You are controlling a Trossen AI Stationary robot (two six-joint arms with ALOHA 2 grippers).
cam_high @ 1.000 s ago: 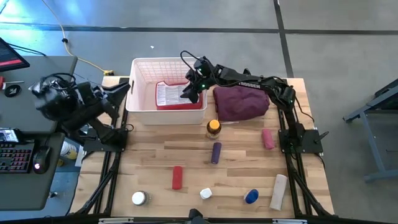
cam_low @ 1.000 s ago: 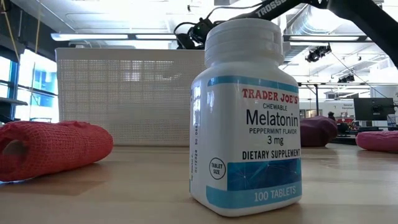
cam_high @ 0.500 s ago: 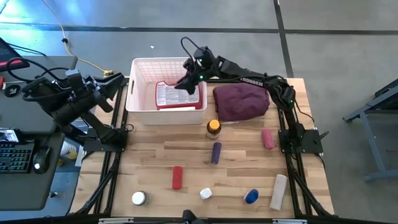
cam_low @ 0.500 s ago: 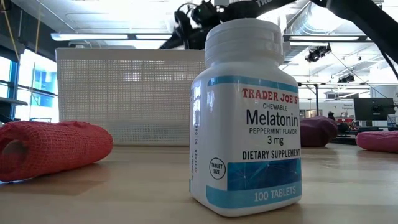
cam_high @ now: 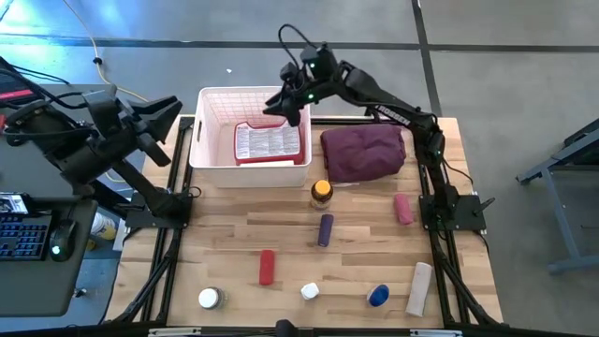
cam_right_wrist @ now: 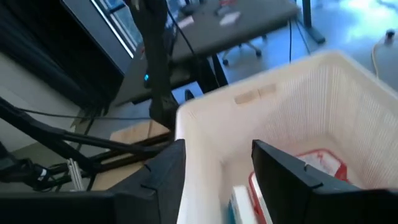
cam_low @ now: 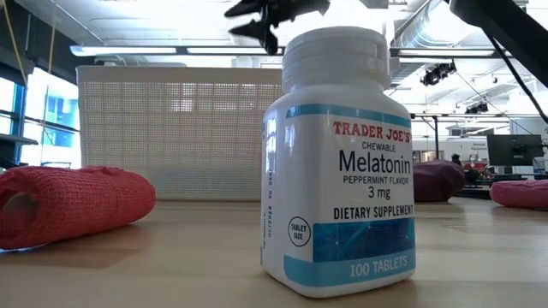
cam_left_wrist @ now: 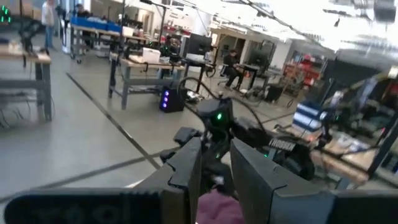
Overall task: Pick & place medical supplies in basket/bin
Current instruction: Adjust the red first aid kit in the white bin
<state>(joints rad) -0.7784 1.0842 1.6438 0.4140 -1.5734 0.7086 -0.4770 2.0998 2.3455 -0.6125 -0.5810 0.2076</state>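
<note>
Left gripper point(cam_high: 167, 110) parked off the table, fingers narrowly apart, nothing held; right gripper point(cam_high: 286, 99) empty, half open above the basket point(cam_high: 208, 154) with the red case point(cam_high: 267, 142) inside: lift clear, then reach toward the loose supplies.

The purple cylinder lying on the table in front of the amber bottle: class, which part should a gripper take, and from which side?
Grip the purple cylinder at mid-length, descending from straight above, fingers across its narrow width. It lies flat on the table with bare wood on both long sides.
</note>
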